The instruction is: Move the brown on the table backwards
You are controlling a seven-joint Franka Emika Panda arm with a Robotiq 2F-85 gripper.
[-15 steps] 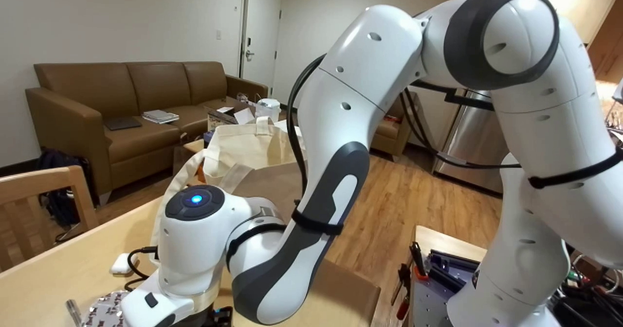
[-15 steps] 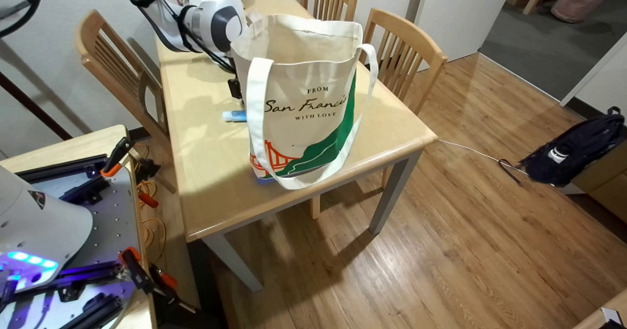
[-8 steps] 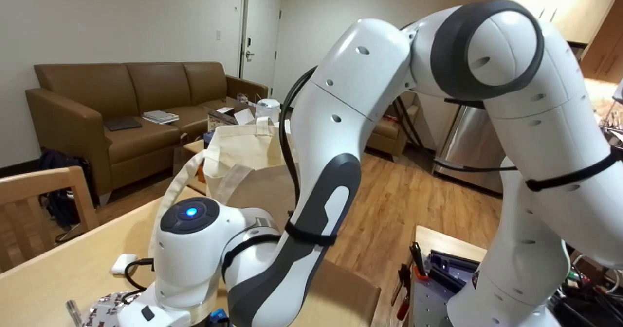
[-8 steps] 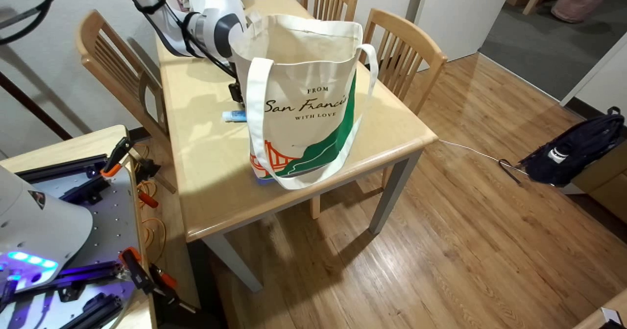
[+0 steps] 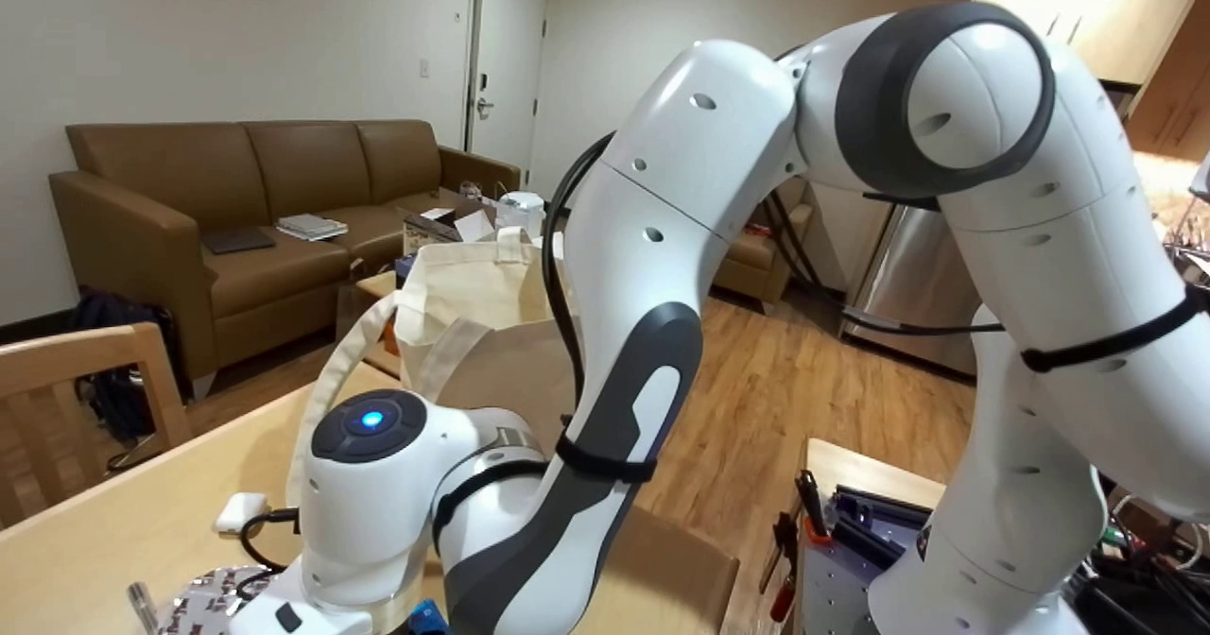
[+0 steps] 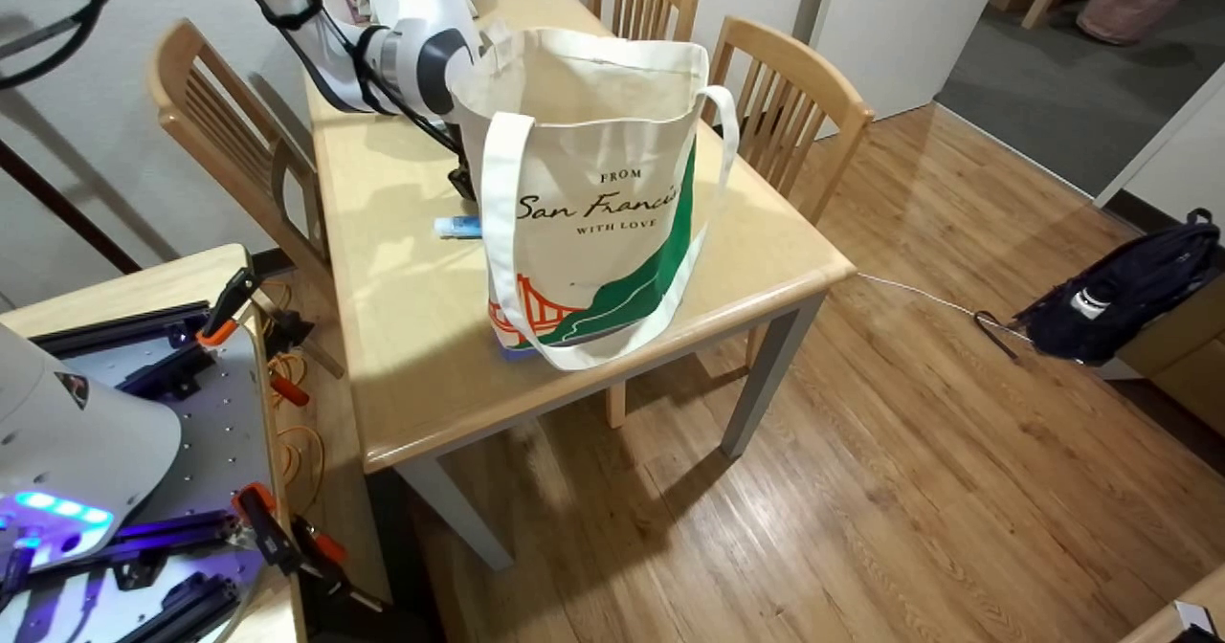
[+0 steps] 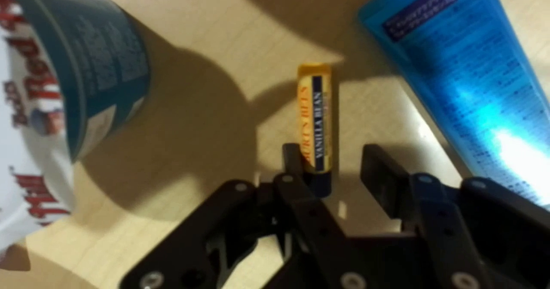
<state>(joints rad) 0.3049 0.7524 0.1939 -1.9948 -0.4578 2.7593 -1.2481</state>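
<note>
The brown, a cream-to-tan tote bag (image 6: 603, 174) with long loop handles, stands upright on the light wood table (image 6: 412, 356); it shows in both exterior views, partly behind the arm in an exterior view (image 5: 473, 281). My gripper (image 7: 330, 158) is low over the table behind the bag, its dark body (image 6: 462, 182) partly hidden by it. In the wrist view the jaws are part open around the dark end of a yellow lip balm (image 7: 316, 112). The balm lies close by the left finger, contact unclear, with a gap to the right finger.
A blue tube (image 7: 464, 78) lies right of the balm. On the left stands a teal cup (image 7: 107, 61) with a printed lid. A white case (image 5: 241, 512) and a pen (image 5: 142, 605) lie on the table. Wooden chairs (image 6: 794, 98) stand along its sides.
The arm has come down a little toward the table, mostly in the first half second, and is nearly still since. The bag and the blue tube have not moved.
</note>
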